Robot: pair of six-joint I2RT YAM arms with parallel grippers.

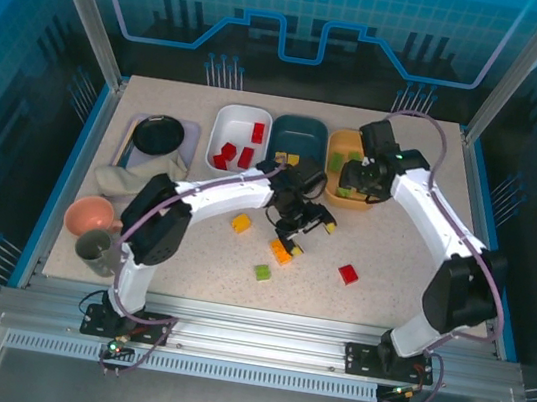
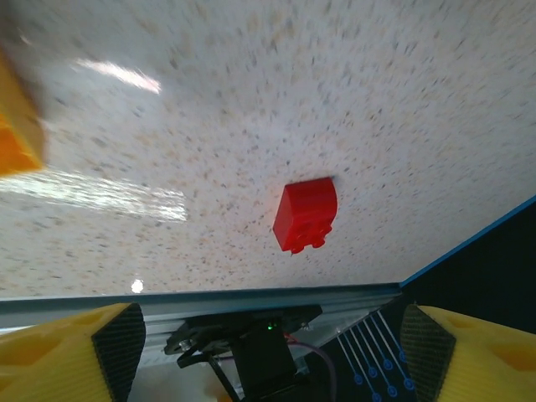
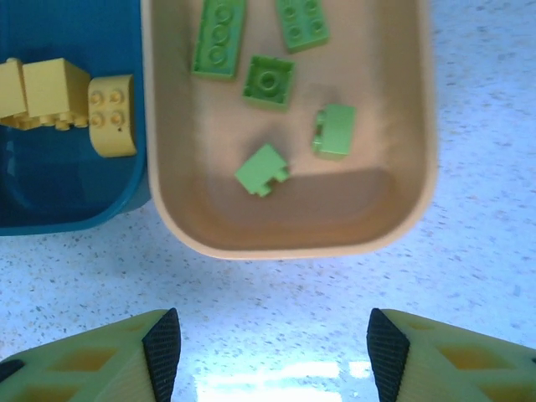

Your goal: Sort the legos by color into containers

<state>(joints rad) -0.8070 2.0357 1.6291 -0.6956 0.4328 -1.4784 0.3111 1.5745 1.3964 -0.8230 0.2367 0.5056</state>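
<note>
**Operator:** Report jaw condition, both arms.

**Technician:** Left gripper (image 2: 268,339): jaws spread wide, nothing between them. Right gripper (image 3: 272,356): jaws spread, nothing between them.

**Operator:** Locate the containers.

**Technician:** Reference item: dark teal tub (image 1: 299,130).
- White tub (image 1: 234,125): just beside its left side, holding red bricks (image 1: 241,146).
- Orange-yellow tub (image 3: 293,213): just beside its right side, holding five green bricks (image 3: 268,81).
- The teal tub itself holds yellow bricks (image 3: 59,92).

**Operator:** Loose legos?

**Technician:** All lie on the table (image 1: 393,250) in front of the teal tub.
- Yellow brick (image 1: 241,222): nearest.
- Orange brick (image 1: 281,251): farther forward.
- Green brick (image 1: 263,272): farthest forward.
- Red brick (image 1: 348,274): forward and to the right.

The left gripper hovers in front of the teal tub. The right gripper hangs to its right, over the orange-yellow tub's near rim.
</note>
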